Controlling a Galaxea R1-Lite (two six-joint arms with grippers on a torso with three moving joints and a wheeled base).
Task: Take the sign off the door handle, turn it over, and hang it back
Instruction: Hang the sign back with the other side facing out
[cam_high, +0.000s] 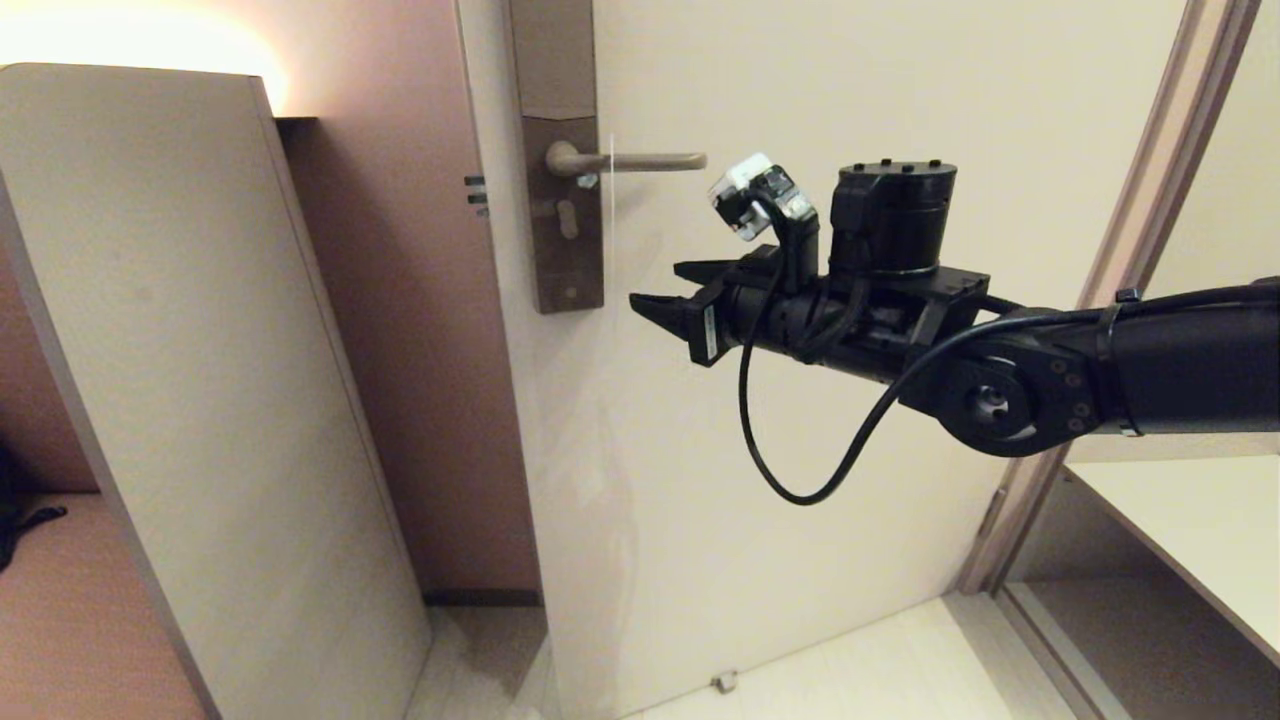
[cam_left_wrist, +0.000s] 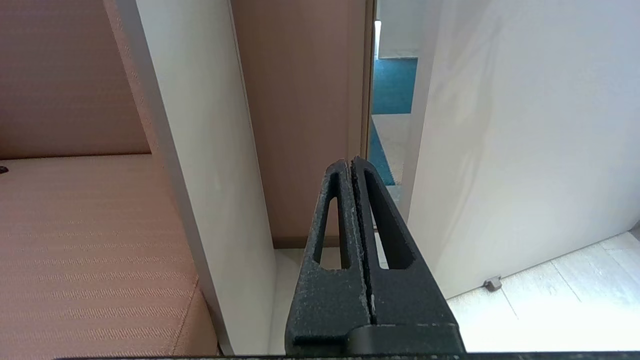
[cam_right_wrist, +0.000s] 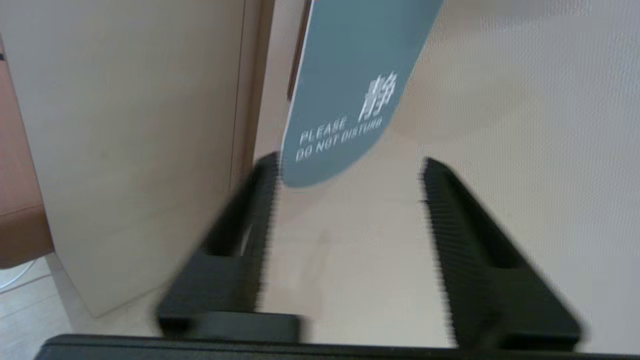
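Left tool (cam_left_wrist: 352, 162): fingers pressed flat together, empty, facing the gap between the beige panel (cam_left_wrist: 200, 150) and the door (cam_left_wrist: 525, 125); door handle not in its view. Lock plate (cam_high: 565, 200) at the left end of the door handle (cam_high: 640, 160). Sign (cam_right_wrist: 350, 90) hanging on the door handle, edge-on from the head view, blue "PLEASE DO NOT DISTURB" face towards the right wrist. Right tool (cam_high: 670, 290) below and just right of the door handle, level, pointing at the sign's lower end. Fingers (cam_right_wrist: 250, 225) set wide, nothing clamped; sign's tip close by one finger, contact unclear.
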